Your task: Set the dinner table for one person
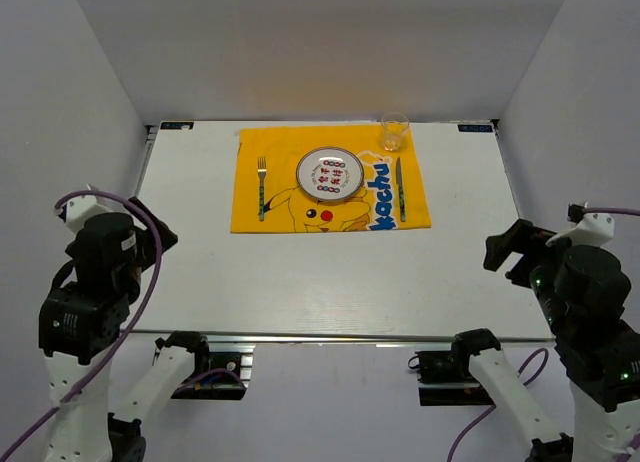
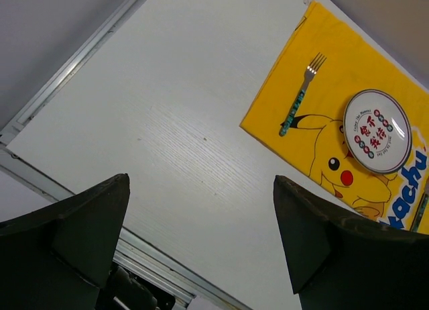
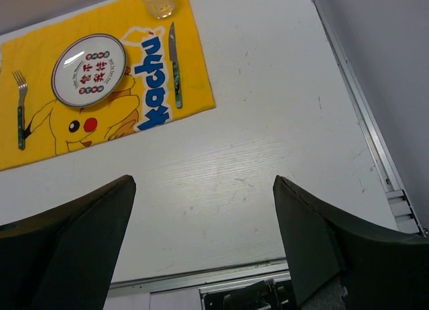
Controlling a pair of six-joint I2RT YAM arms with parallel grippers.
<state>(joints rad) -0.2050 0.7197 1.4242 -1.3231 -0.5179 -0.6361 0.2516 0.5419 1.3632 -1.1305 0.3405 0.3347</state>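
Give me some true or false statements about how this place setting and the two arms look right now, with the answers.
1. The yellow cloth lies on the far half of the dinner table. True.
2. The fork lies left of the plate, the knife right of it. True.
3. The left gripper and right gripper have open, empty jaws. True.
4. The plate holds food. False: it bears only a printed pattern.
5. The fork lies on bare table. False: it lies on the cloth.
6. The plate carries a drinking vessel. False: the glass stands off it, at the cloth's far right corner.
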